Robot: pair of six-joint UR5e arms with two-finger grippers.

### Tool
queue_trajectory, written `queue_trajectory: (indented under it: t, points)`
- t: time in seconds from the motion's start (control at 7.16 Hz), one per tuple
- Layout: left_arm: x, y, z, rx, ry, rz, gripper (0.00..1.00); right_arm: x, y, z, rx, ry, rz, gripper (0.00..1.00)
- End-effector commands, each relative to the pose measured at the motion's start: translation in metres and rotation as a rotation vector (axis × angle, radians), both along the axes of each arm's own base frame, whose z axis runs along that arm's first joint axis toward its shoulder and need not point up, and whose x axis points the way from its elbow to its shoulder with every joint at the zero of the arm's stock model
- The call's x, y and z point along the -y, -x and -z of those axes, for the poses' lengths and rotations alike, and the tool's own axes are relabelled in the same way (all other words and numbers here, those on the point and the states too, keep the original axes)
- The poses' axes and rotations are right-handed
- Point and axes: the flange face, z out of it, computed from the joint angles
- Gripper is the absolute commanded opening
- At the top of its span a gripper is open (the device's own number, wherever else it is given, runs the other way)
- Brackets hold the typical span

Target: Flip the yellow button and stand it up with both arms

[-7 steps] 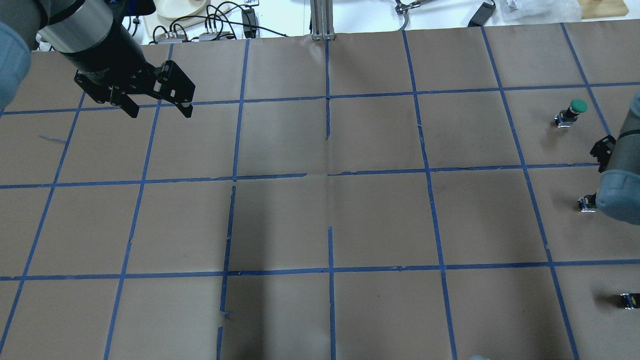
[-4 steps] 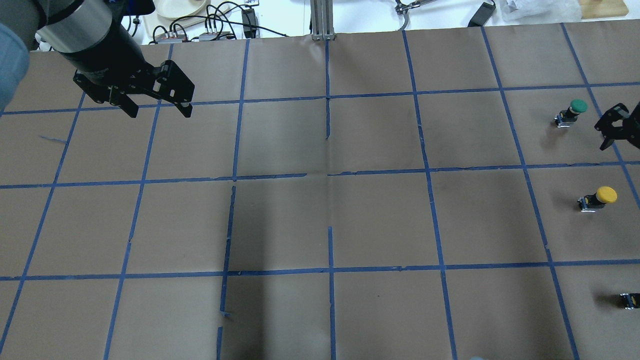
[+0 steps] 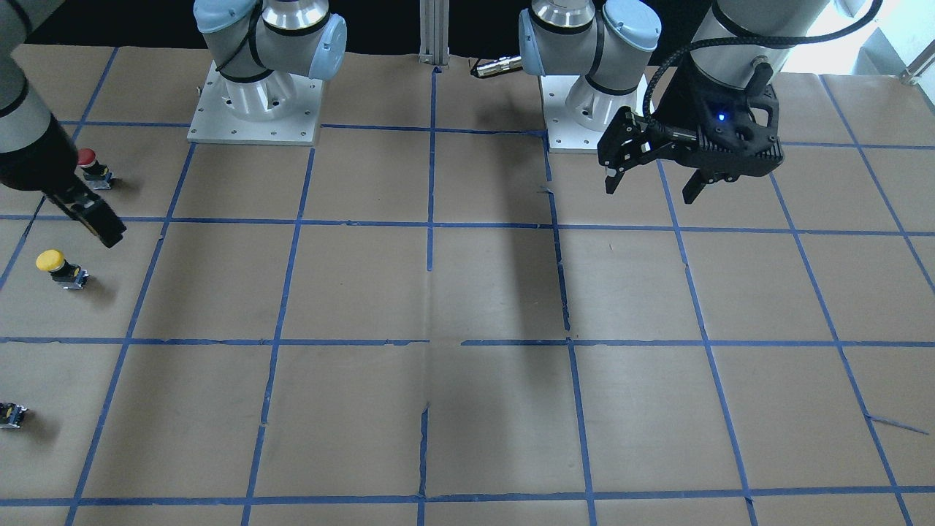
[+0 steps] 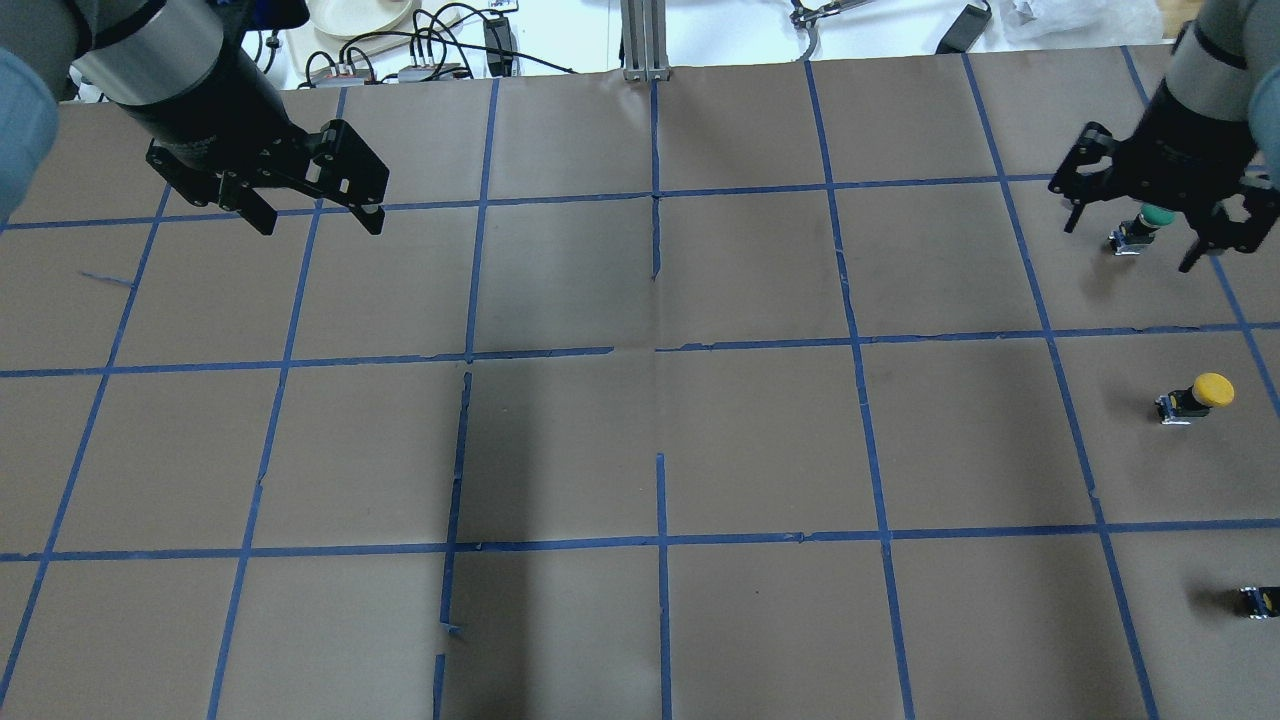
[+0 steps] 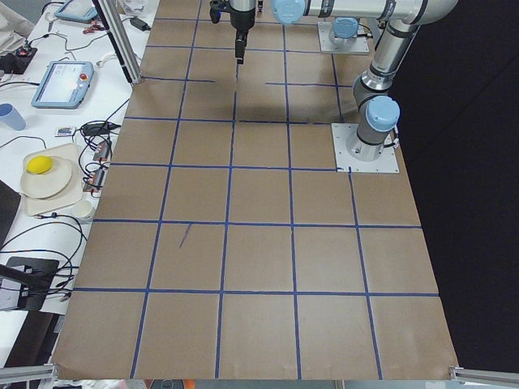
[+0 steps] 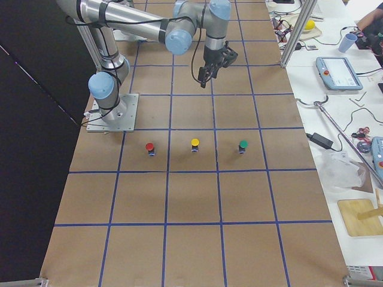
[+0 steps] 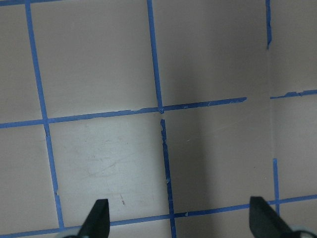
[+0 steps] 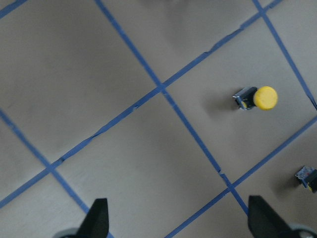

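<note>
The yellow button [image 4: 1200,394] stands cap up on the brown table near its right edge; it also shows in the front view [image 3: 60,266], the right side view [image 6: 194,144] and the right wrist view [image 8: 257,98]. My right gripper [image 4: 1128,248] hangs open and empty high above the table, apart from the button; in the right wrist view [image 8: 178,223] the button lies ahead and to the right of its jaws. My left gripper [image 4: 320,228] is open and empty over the far left of the table, also seen in the front view [image 3: 650,191] and the left wrist view [image 7: 178,220].
A green-capped button [image 6: 242,144] and a red-capped button [image 6: 149,146] stand in a row with the yellow one. A small dark block [image 4: 1260,600] shows at the overhead view's right edge. A metal post [image 4: 643,40] and cables lie beyond the far edge.
The right arm has swung away from over the yellow button, uncovering its cap. Its open gripper now shows at the upper right, over the green button. The left arm has not moved.
</note>
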Motion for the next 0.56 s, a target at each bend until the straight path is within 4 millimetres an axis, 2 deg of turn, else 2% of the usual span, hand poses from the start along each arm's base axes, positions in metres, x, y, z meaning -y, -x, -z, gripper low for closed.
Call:
queue_trajectory:
  t: [0.0,0.14,0.28,0.42]
  points:
    - [0.000,0.000,0.000,0.001,0.001,0.000,0.99,-0.037,-0.084,-0.029,0.089,-0.026,-0.181,1.00]
    - [0.000,0.000,0.000,-0.001,0.001,0.000,0.99,-0.059,-0.100,-0.046,0.149,-0.036,-0.210,1.00]
    - [0.000,0.000,0.000,-0.001,0.001,0.000,0.99,-0.073,-0.102,-0.053,0.155,-0.026,-0.217,1.00]
    - [0.000,0.000,0.000,0.001,0.001,0.000,0.99,-0.073,-0.102,-0.048,0.165,-0.056,-0.315,1.00]
